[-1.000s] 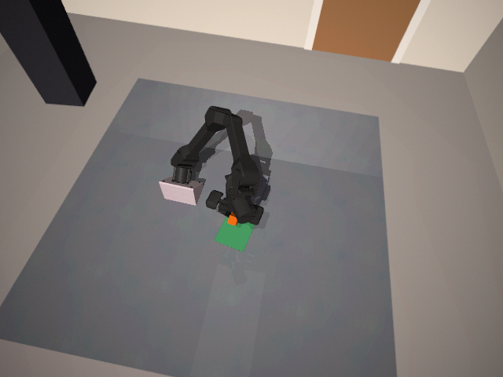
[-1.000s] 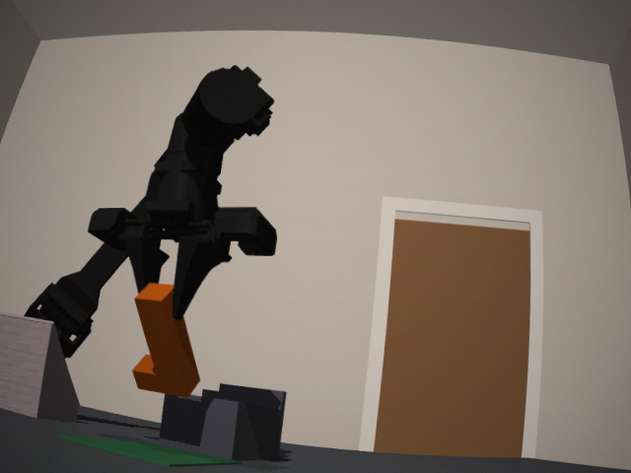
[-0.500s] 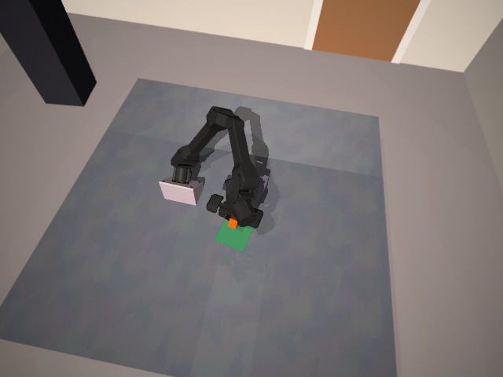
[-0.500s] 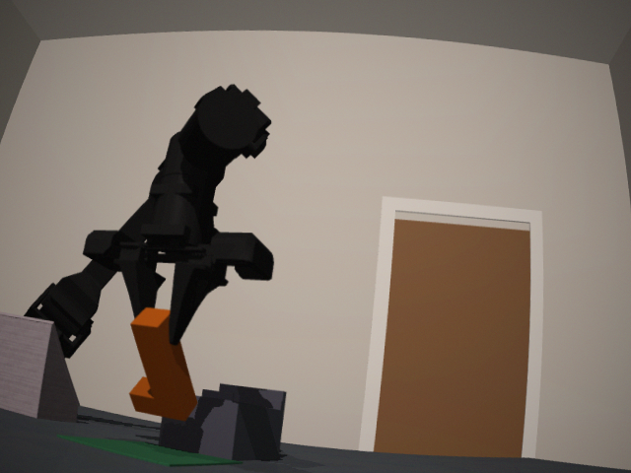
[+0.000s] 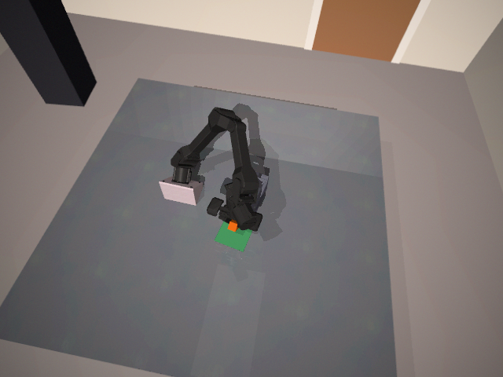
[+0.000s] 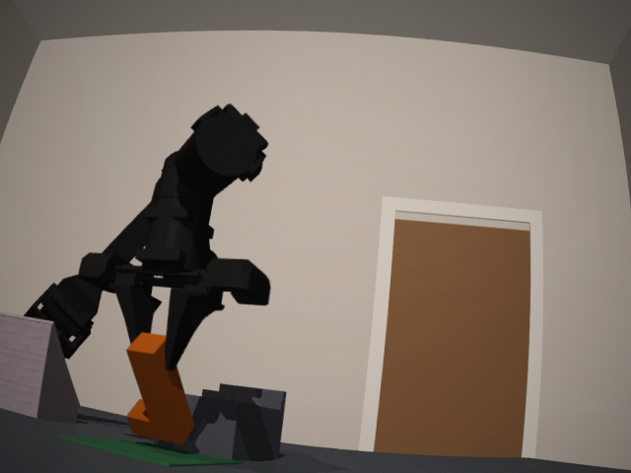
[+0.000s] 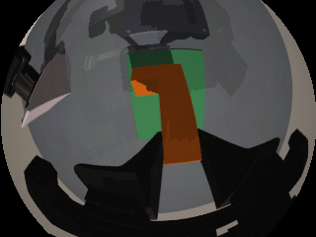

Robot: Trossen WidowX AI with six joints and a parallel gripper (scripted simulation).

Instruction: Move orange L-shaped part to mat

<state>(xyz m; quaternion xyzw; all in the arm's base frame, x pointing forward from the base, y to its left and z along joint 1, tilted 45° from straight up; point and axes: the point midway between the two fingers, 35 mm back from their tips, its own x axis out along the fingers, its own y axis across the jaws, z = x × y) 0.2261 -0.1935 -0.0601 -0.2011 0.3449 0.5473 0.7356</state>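
My gripper [image 6: 153, 351] [image 7: 178, 134] is shut on the upper end of the orange L-shaped part [image 6: 158, 394] [image 7: 177, 118] [image 5: 232, 226]. The part hangs nearly upright, tilted a little, with its L-shaped end down. Its lower end is just above the green mat [image 6: 153, 452] [image 5: 233, 239] [image 7: 148, 115]; I cannot tell whether it touches. The grey tray [image 6: 249, 422] [image 7: 161, 16] stands right beside the mat, behind the part, and its pocket is hidden. In the top view the arm covers most of the part and the tray.
The arm's pale base block [image 5: 181, 191] [image 6: 25, 367] [image 7: 46, 86] stands to the left of the mat. A dark pillar [image 5: 44, 49] stands at the far left corner. A brown door [image 6: 454, 336] is in the back wall.
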